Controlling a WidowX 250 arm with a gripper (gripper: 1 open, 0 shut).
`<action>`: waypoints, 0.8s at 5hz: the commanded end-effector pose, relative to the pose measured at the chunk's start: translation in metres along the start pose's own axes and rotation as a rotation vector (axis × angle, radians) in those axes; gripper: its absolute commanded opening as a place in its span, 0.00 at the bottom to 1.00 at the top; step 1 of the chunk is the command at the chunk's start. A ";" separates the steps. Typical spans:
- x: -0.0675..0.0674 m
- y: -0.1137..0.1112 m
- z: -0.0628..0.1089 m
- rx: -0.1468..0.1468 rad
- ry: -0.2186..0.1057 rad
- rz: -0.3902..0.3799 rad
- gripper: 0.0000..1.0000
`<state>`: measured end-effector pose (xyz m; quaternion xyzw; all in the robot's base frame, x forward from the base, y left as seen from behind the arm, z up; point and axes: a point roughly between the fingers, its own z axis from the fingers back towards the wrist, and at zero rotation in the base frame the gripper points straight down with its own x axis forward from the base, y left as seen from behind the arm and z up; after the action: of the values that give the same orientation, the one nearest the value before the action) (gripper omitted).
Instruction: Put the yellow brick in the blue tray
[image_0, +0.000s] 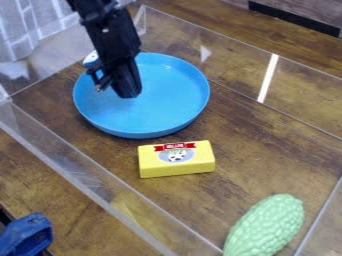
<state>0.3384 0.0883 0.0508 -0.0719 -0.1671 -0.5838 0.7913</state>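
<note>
The yellow brick (177, 158) lies flat on the wooden tabletop, its red banner and round picture facing up. It rests just in front of the blue tray (171, 102), a round shallow dish, and stays outside its rim. My gripper (120, 88) hangs over the left half of the tray, dark fingers pointing down, with nothing visible between them. How far apart its jaws stand is not clear from this angle. The brick sits well clear of the gripper, down and to the right of it.
A green bumpy oval thing (265, 228) lies at the front right. Clear plastic walls (80, 170) fence in the work area. A blue object (24, 238) sits outside the wall at the bottom left corner.
</note>
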 end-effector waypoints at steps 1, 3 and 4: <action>0.005 0.017 0.016 0.027 0.014 -0.075 0.00; 0.015 0.019 0.013 -0.009 0.020 -0.149 0.00; 0.023 0.020 0.012 -0.021 0.029 -0.172 1.00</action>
<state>0.3512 0.0773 0.0521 -0.0849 -0.1416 -0.6431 0.7478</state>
